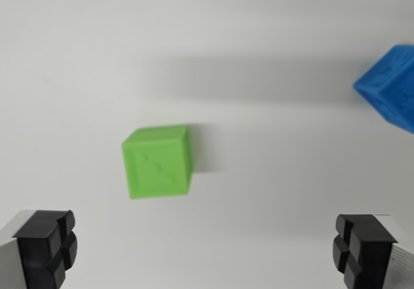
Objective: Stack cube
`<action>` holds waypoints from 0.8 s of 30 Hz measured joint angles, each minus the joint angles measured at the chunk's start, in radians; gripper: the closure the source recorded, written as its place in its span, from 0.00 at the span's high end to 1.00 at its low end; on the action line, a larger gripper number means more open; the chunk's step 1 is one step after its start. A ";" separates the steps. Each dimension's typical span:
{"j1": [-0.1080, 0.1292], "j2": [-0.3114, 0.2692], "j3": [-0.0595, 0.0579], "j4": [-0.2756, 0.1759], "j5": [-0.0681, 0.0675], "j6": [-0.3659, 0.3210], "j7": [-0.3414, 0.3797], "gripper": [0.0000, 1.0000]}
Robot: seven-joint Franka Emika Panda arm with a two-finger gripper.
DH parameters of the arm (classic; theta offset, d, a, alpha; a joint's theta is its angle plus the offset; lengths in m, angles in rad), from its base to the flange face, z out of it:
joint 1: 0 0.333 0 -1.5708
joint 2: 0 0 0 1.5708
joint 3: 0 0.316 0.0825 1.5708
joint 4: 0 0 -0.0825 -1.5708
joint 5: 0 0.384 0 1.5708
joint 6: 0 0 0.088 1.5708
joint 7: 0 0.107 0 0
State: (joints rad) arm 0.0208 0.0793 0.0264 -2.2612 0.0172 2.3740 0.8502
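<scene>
Green cube [158,162] – matte plastic, embossed face; blue cube [392,86] well apart; claw [204,250] spread wide, ribbed black pads.

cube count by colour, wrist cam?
green cube: 1
blue cube: 1, cut off at the wrist view's right edge
Total: 2 cubes

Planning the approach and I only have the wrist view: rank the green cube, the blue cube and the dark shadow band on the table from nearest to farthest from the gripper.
1. Green cube: closest, ahead of the open gripper, slightly toward the wrist view's left.
2. Shadow band: on the white table, beyond the green cube.
3. Blue cube: far right edge, partly cut off; too close to the shadow band to rank firmly.
</scene>
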 joint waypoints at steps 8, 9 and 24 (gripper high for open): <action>0.021 0.021 0.008 -0.049 -0.007 0.061 0.011 1.00; 0.024 0.025 0.009 -0.056 -0.008 0.070 0.012 1.00; 0.074 0.093 0.020 -0.133 -0.025 0.193 0.041 1.00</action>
State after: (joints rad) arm 0.0945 0.1726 0.0467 -2.3946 -0.0077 2.5670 0.8908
